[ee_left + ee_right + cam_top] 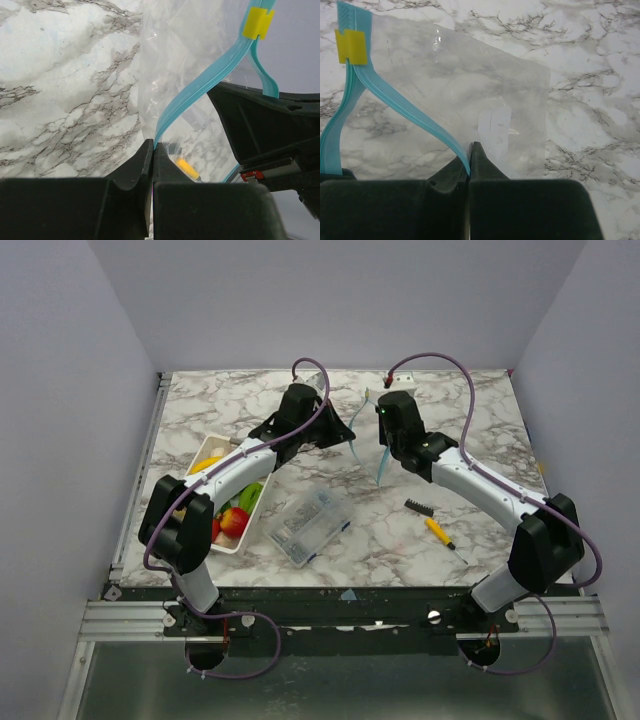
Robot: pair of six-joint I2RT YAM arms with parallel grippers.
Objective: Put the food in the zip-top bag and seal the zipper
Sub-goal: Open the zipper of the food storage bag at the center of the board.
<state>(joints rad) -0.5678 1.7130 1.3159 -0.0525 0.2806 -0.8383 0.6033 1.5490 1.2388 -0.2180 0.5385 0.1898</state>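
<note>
The clear zip-top bag [367, 448] hangs off the table between my two grippers, with its mouth apart. My left gripper [153, 146] is shut on one side of the light blue zipper [200, 87]. My right gripper [470, 146] is shut on the other side of the zipper [405, 102]. A yellow slider [351, 46] sits at the strip's end and also shows in the left wrist view [257, 22]. The bag [470, 85] looks empty. The food [233, 519], red apples with green and yellow pieces, lies in the white tray [240, 545] at the left.
A clear rigid box [305, 525] lies to the right of the tray. A yellow-handled screwdriver and a black brush [430, 523] lie on the marble at the right front.
</note>
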